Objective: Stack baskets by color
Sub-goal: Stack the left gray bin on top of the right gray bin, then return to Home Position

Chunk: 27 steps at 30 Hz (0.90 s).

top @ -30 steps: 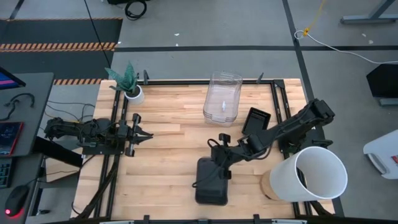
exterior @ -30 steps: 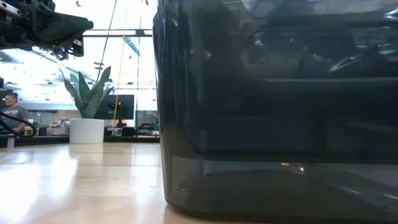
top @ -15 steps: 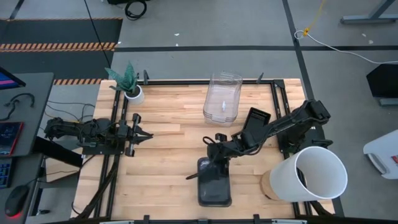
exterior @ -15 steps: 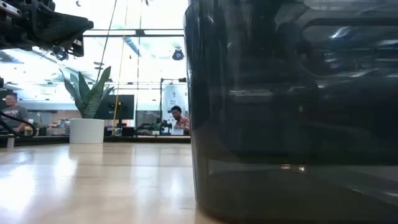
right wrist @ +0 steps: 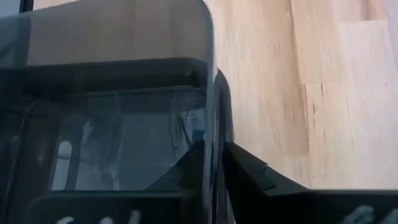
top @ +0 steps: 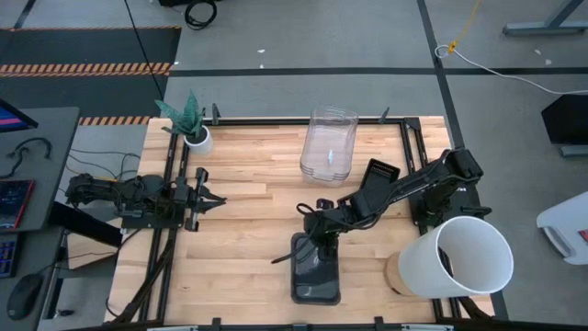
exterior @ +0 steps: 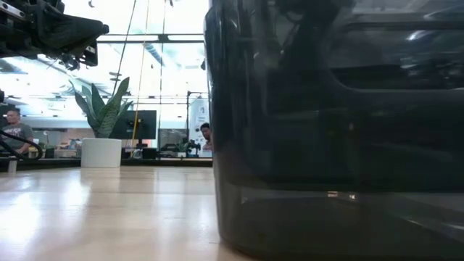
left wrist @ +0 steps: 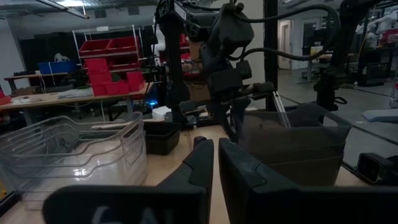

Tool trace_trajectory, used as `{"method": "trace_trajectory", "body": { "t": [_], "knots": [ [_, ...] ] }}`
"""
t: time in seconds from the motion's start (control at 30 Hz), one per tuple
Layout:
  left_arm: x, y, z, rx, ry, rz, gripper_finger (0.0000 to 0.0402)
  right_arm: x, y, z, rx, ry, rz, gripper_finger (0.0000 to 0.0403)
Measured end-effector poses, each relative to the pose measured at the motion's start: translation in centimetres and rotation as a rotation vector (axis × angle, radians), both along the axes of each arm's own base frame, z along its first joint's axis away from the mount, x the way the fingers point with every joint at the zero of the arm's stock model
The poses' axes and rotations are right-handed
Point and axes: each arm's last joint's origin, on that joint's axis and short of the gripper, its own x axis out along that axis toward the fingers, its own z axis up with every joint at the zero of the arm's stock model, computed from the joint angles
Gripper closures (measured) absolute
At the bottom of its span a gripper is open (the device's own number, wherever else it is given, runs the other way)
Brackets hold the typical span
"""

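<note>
Right gripper (right wrist: 214,163) jaws are pinching the grey basket (top: 315,271) rim, one finger inside, one outside. Left gripper (top: 209,198) jaws are resting nearly closed, gripping nothing.

Grey basket (exterior: 341,130) fills low view right, cut by top, right and bottom edges; table behind it hidden. Grey stack count under right gripper (top: 321,241) can't tell in high view. Clear stack (left wrist: 68,155) cut by left wrist picture's edge. Black basket (top: 378,177) partly hidden under right arm. Bucket (top: 459,257) hides table's near right corner.
</note>
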Motion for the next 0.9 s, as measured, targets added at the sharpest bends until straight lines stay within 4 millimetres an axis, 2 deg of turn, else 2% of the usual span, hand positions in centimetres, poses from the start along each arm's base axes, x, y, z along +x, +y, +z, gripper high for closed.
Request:
{"method": "trace_trajectory", "body": {
  "t": [0.2, 0.43, 0.57, 0.7, 0.9],
  "knots": [
    [0.0, 0.0, 0.0, 0.000, -0.001, 0.000, 0.0366, 0.0, 0.0, 0.0, 0.008, 0.001, 0.001, 0.0303],
    [0.0, 0.0, 0.0, 0.000, 0.000, 0.000, 0.0373, 0.2, 0.0, 2.2, 0.010, -0.027, 0.009, 0.0264],
    [0.0, 0.0, 0.0, 0.000, 0.000, 0.000, 0.0370, 0.0, -0.1, 2.2, 0.011, -0.009, 0.005, 0.0246],
    [0.0, 0.0, 0.0, 0.000, 0.000, 0.000, 0.0365, -0.7, -0.5, 2.3, -0.013, 0.048, -0.024, 0.0237],
    [0.0, 0.0, 0.0, 0.000, 0.000, 0.000, 0.0372, -2.4, -0.9, 4.3, -0.086, 0.023, -0.016, 0.0240]
  ]
}}
